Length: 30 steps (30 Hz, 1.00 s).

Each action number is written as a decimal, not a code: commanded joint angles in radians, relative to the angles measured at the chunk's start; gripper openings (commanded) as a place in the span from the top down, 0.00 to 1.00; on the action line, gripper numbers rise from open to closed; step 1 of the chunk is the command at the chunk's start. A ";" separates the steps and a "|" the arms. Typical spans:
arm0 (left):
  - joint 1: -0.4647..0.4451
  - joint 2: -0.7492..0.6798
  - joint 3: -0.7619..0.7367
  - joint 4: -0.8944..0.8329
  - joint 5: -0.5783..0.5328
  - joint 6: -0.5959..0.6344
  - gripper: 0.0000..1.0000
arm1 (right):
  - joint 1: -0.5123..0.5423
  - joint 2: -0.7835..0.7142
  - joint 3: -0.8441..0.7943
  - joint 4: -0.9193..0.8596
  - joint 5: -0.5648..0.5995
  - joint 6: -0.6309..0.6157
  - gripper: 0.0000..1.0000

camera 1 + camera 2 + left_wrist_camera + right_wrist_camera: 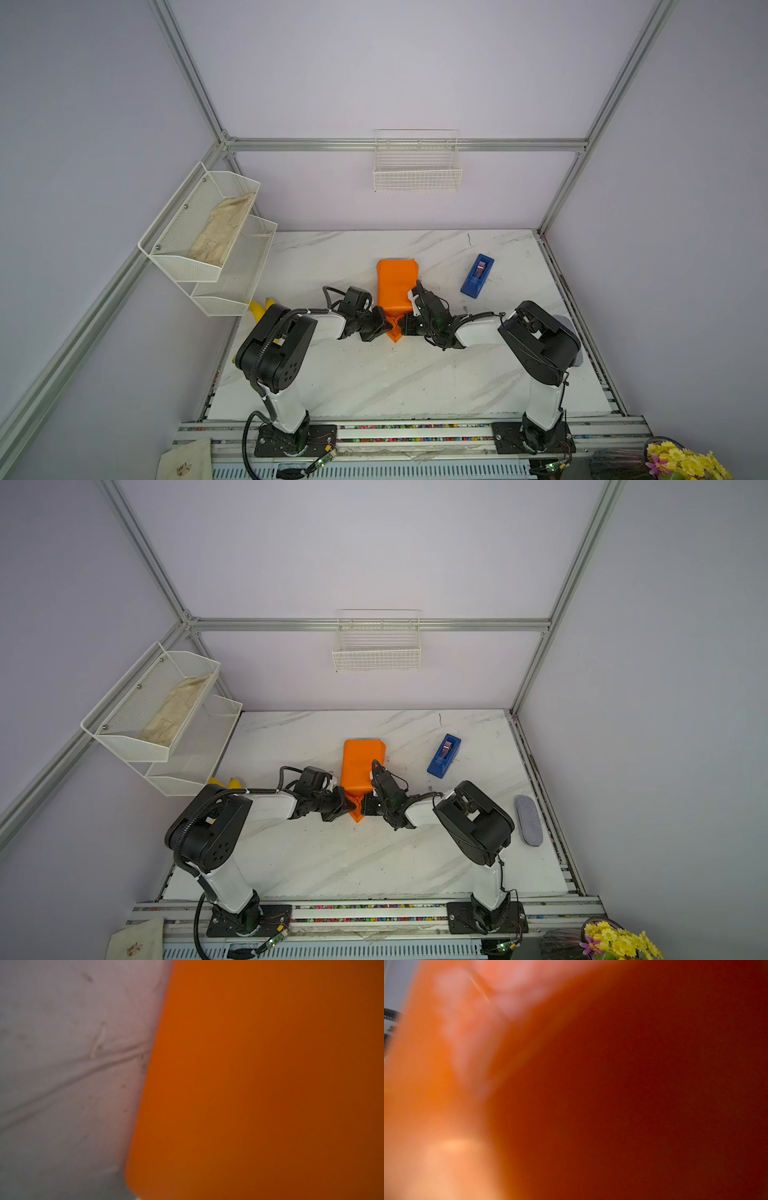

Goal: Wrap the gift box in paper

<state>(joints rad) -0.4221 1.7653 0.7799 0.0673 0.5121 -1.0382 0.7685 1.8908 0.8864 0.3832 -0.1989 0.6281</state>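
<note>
Paper (395, 282) sits mid-frame on the marble table (374, 374) in both top views, folded into a box-shaped orange bundle; gift box not visible, hidden under it. A pinched flap sticks out at the bundle's lower end. Left gripper (384, 326) and right gripper (402, 324) meet that flap from either side, both clenched tight (can't tell if paper is actually caught between the fingers). Blue tape dispenser (478, 276) lies right of the bundle, apart from it; any print on it too small to read. Gray pad (528, 820) at the table's right edge shows whole in a top view, mostly behind the right arm otherwise. Left wrist view: blurred paper edge over veined marble. Right wrist view: almost all orange blur, a cable (390, 1014) at the upper left edge
</note>
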 commanded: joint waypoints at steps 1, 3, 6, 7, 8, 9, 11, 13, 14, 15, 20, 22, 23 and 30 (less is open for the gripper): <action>-0.009 0.016 0.029 -0.030 -0.024 -0.008 0.94 | -0.003 0.018 0.003 0.006 0.035 0.033 1.00; -0.009 0.014 0.027 -0.032 -0.024 -0.007 0.94 | -0.004 0.017 -0.003 0.007 0.038 0.037 1.00; -0.009 -0.002 0.031 -0.033 -0.026 -0.010 0.94 | -0.004 0.016 -0.004 0.003 0.039 0.038 1.00; -0.010 -0.013 0.034 -0.032 -0.027 -0.010 0.94 | -0.003 0.014 -0.007 0.003 0.039 0.037 1.00; -0.009 -0.023 0.038 -0.032 -0.027 -0.011 0.93 | -0.004 0.014 -0.006 0.002 0.038 0.038 1.00; -0.009 -0.036 0.043 -0.033 -0.027 -0.011 0.93 | -0.003 0.012 -0.008 0.002 0.038 0.037 1.00; -0.010 -0.058 0.056 -0.032 -0.025 -0.012 0.92 | -0.003 0.013 -0.006 0.000 0.034 0.035 1.00; -0.010 -0.071 0.067 -0.033 -0.021 -0.015 0.92 | -0.003 0.011 -0.007 0.000 0.033 0.035 1.00; -0.010 -0.072 0.071 -0.029 -0.018 -0.018 0.92 | -0.003 0.010 -0.007 0.000 0.033 0.036 1.00; -0.010 -0.072 0.076 -0.023 -0.014 -0.022 0.92 | -0.003 0.010 -0.007 0.000 0.034 0.036 1.00; -0.016 -0.062 0.073 0.028 0.012 -0.045 0.93 | -0.003 0.006 -0.010 -0.003 0.033 0.033 1.00; -0.021 -0.052 0.073 0.046 0.021 -0.054 0.93 | -0.004 0.004 -0.011 -0.004 0.035 0.032 1.00; -0.024 -0.044 0.071 0.054 0.024 -0.056 0.94 | -0.003 0.003 -0.012 -0.004 0.034 0.032 1.00; -0.031 0.011 0.034 0.106 0.027 -0.089 0.94 | -0.003 -0.004 -0.012 -0.016 0.035 0.033 1.00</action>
<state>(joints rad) -0.4484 1.7573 0.7799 0.1184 0.5240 -1.0985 0.7685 1.8908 0.8864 0.3855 -0.1829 0.6430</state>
